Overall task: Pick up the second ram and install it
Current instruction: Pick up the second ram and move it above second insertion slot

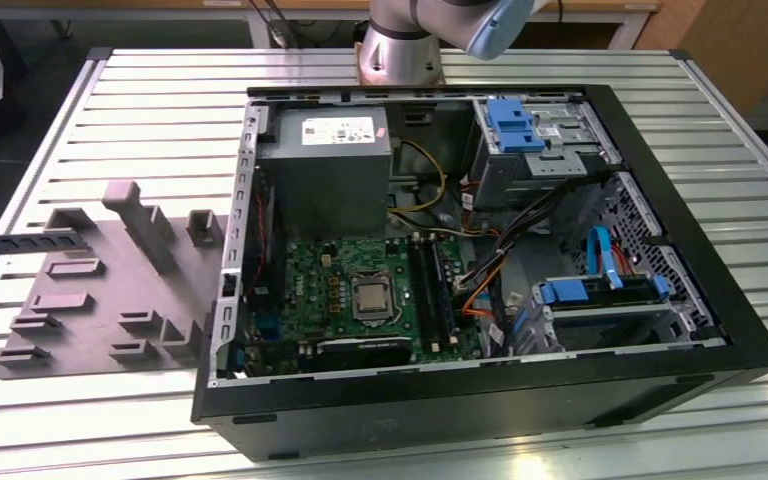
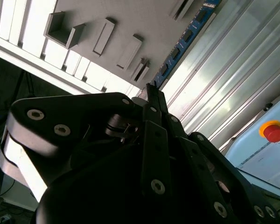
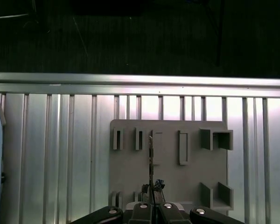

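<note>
At the exterior view's far left, the ram (image 1: pixel 31 241) shows as a thin dark bar over the left edge of the grey holder (image 1: pixel 91 300). To the holder's right in that view, the open case (image 1: pixel 491 415) sits on the slatted table (image 1: pixel 157 100). The arm (image 1: pixel 404 45) rises behind the case. In both wrist views the gripper (image 2: pixel 150 92) (image 3: pixel 151 189) is pinched narrow on one end of the ram (image 2: pixel 186 39) (image 3: pixel 150 156), which is blue with dark chips and held above the holder (image 2: pixel 144 18) (image 3: pixel 177 186).
</note>
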`<act>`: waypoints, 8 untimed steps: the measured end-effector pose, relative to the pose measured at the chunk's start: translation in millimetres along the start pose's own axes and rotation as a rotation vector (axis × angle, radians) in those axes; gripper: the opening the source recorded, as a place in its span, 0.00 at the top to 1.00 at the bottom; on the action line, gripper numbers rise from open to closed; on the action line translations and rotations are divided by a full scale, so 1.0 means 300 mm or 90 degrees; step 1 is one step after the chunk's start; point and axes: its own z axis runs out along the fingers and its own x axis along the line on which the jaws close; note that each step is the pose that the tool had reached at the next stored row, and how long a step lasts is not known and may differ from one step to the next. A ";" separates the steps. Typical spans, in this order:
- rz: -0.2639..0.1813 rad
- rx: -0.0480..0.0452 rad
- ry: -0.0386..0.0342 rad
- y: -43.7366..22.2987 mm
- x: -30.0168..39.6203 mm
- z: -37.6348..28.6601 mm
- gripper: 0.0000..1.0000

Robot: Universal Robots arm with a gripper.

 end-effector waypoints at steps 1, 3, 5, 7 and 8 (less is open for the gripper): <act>0.000 0.0000 0.0000 0.000 0.000 -0.001 0.89; 0.000 -0.0001 -0.0001 0.000 0.000 -0.004 0.89; 0.000 0.0000 -0.0004 0.000 0.000 -0.007 0.89; 0.000 0.0000 -0.0005 0.000 -0.001 -0.009 0.89; 0.000 0.0000 -0.0006 0.000 -0.001 -0.011 0.89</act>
